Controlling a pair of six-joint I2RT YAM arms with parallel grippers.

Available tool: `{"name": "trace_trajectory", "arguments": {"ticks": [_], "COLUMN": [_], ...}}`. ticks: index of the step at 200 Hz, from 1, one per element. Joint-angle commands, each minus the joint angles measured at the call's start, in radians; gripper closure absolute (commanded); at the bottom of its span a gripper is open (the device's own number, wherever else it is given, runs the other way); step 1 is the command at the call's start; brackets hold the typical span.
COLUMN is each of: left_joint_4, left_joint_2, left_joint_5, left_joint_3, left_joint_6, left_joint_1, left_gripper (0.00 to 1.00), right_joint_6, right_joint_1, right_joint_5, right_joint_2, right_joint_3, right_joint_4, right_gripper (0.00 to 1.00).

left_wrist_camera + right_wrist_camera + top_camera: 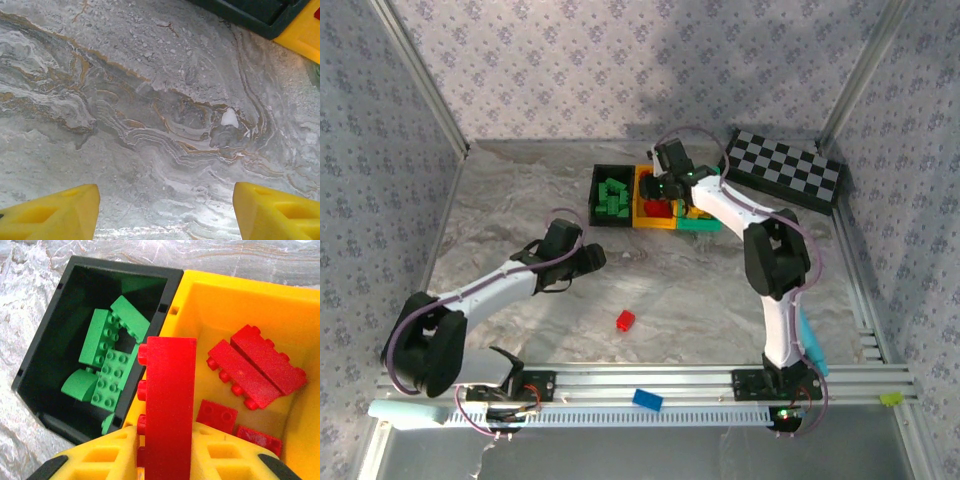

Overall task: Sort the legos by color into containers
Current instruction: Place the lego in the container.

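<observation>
Right end effector: closed on a long red brick, which is gripped between the yellow fingers and stands up out of them.
Held brick position: it is held above the wall shared by the black bin and the yellow bin, in the air and apart from the bricks below.
Black bin contents: several green bricks are seen lying in a loose pile.
Yellow bin contents: red bricks are seen, two long ones side by side and smaller ones near them.
Green bin: it is placed just beside the yellow bin and partly covered by the right arm; its contents cannot be told.
Left end effector: the jaws are spread wide with nothing between them, over bare tabletop, near the bins.
Loose piece: a lone red brick is left on the tabletop between the two arms.
Other items: a blue brick is seen on the front rail; a checkered board lies at the far right.
</observation>
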State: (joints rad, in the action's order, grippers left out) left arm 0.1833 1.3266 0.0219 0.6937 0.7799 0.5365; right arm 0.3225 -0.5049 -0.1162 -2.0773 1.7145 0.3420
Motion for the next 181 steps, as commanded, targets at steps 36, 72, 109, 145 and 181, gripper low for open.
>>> {"name": "trace_trajectory", "arguments": {"ticks": [36, 72, 109, 145, 181], "left_joint_4": [-0.035, -0.053, -0.067, -0.073, -0.08], "left_joint_2": [-0.031, -0.027, -0.028, -0.013, -0.004], "left_joint_5": [-0.005, 0.012, 0.021, 0.058, 0.12], "left_joint_3": [-0.014, -0.016, -0.01, 0.006, -0.005], "left_joint_6": [0.015, -0.007, -0.023, -0.042, -0.081], "left_joint_1": [0.015, 0.017, 0.02, 0.031, 0.073], "left_gripper": [0.29, 0.29, 0.29, 0.29, 0.31], "right_joint_6": [0.056, 0.042, 0.029, 0.003, -0.038], "right_joint_1": [0.017, 0.018, 0.016, 0.011, -0.001], "right_joint_5": [-0.031, -0.023, -0.022, -0.027, -0.019], "right_joint_2": [-0.105, -0.096, -0.058, 0.023, 0.164], "right_joint_3": [0.134, 0.13, 0.095, 0.022, -0.121], "right_joint_4": [0.039, 0.038, 0.027, 0.022, 0.016], "right_gripper": [0.65, 0.59, 0.59, 0.59, 0.59]}}
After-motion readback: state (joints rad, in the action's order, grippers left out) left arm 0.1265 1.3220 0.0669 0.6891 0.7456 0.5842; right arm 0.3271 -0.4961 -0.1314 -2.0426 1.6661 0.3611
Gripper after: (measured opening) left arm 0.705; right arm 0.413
